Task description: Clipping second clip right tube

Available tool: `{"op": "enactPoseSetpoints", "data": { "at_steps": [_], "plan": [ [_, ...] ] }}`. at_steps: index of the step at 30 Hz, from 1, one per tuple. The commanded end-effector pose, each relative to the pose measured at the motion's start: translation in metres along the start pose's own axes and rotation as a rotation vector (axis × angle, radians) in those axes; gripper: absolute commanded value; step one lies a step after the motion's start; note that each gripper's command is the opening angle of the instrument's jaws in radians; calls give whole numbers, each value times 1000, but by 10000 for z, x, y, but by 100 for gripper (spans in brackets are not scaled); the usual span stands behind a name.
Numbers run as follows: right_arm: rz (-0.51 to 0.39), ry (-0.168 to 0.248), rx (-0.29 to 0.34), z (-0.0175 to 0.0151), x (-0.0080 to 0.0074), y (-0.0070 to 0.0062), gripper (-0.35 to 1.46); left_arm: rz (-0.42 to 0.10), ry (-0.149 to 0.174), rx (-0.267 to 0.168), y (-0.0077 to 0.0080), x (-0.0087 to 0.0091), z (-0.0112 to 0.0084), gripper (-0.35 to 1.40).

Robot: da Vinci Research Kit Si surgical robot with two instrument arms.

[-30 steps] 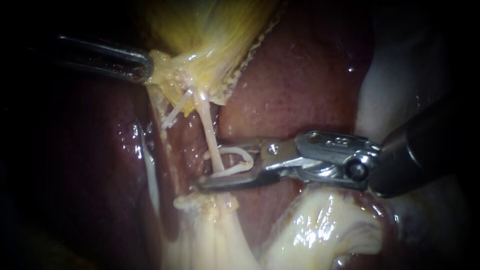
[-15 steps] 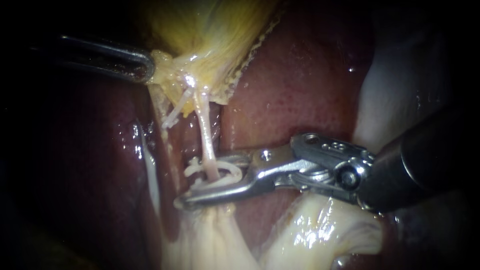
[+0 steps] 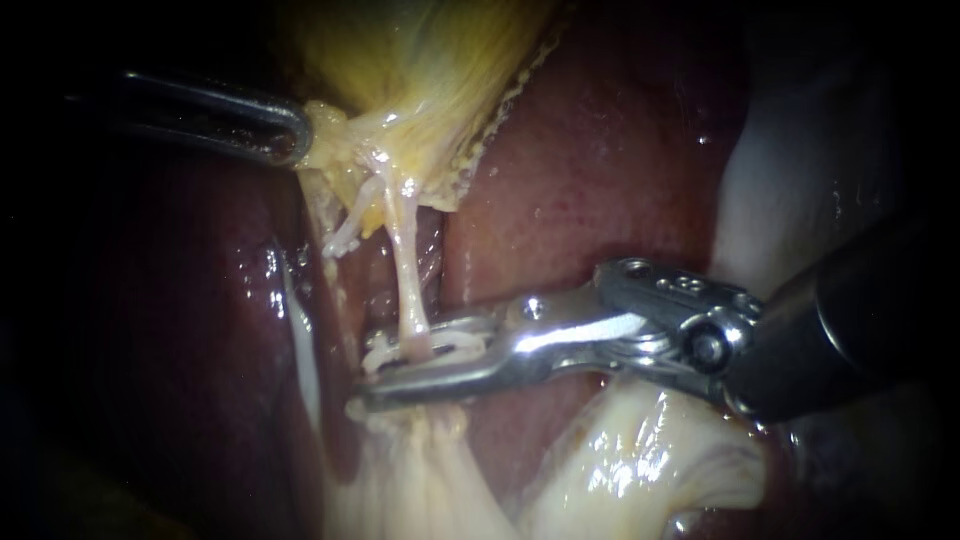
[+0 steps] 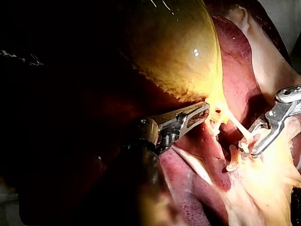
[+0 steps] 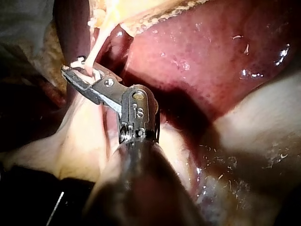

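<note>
Hand of the left instrument (image 3: 293,135), up and to the left of the right tube, is clamped on the yellow lower edge of the gallbladder (image 3: 430,80). I judge it grips there to lift that edge away and draw the tube taut and straight. The right tube (image 3: 405,275) runs as a pale strand from the held edge down to whitish tissue, with a shorter strand just beside it on its left. At the tube's lower end a white clip (image 3: 445,347) wraps it. The hand of the right instrument (image 3: 385,372), reaching in from the tube's right, is still partly open, holding that unclosed clip with the tube inside. It crosses the tube squarely, probably so the clip closes flat. Liver (image 3: 600,160) lies behind, to the tube's right.
</note>
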Motion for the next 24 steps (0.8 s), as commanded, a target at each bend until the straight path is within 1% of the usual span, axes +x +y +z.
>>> {"op": "enactPoseSetpoints", "data": {
  "at_steps": [1,4,9,10,14,24],
  "plan": [
    [7,-5,7,0,0,0,-20,0,0,-1,0,0,0,-35],
    [15,-19,24,0,0,0,-35,0,1,2,0,1,1,-35],
    [30,-48,59,0,-1,3,-35,0,1,2,1,1,1,-35],
    [34,-55,58,0,-1,5,-35,0,1,2,1,1,1,-35],
    [41,-55,30,1,-6,9,-35,0,1,2,1,1,1,-35],
    [40,-57,27,0,-8,12,-35,1,1,2,3,2,2,-35]
  ]
}}
